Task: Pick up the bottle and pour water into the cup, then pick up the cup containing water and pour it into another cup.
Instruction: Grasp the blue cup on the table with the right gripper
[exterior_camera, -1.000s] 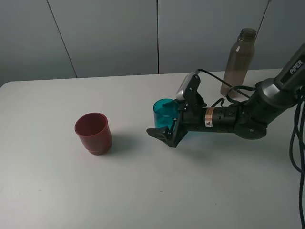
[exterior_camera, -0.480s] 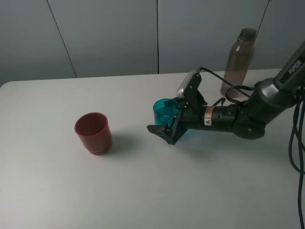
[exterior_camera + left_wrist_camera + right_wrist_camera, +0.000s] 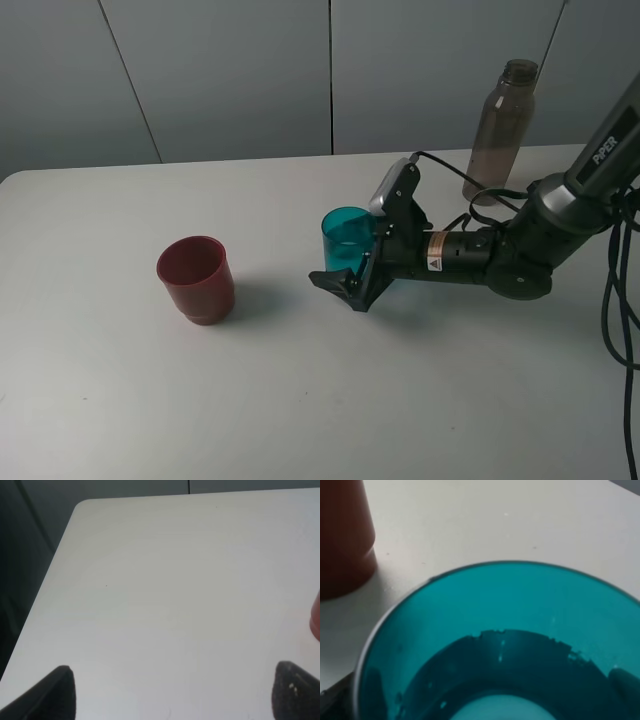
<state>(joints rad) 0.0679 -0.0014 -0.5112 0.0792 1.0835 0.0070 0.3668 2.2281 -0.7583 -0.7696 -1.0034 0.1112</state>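
The cup (image 3: 347, 234) stands upright on the white worktop (image 3: 300, 400), near its middle and a little towards the right arm's side. In the right wrist view its teal wall (image 3: 500, 610) fills most of the picture. The right pincer (image 3: 346, 258) reaches in low from the right and straddles the cup. One dark finger (image 3: 335, 281) lies on the near side, and the other is hidden behind the cup. I cannot tell whether the jaws press on the cup.

Another cup (image 3: 196, 278), dark red, sits well apart to the left. The bottle (image 3: 503, 125) stands uncapped at the back right, behind the arm.

The left pincer (image 3: 175, 695) is released, its two dark tips wide apart above bare worktop, with a sliver of the red cup at the picture's edge.
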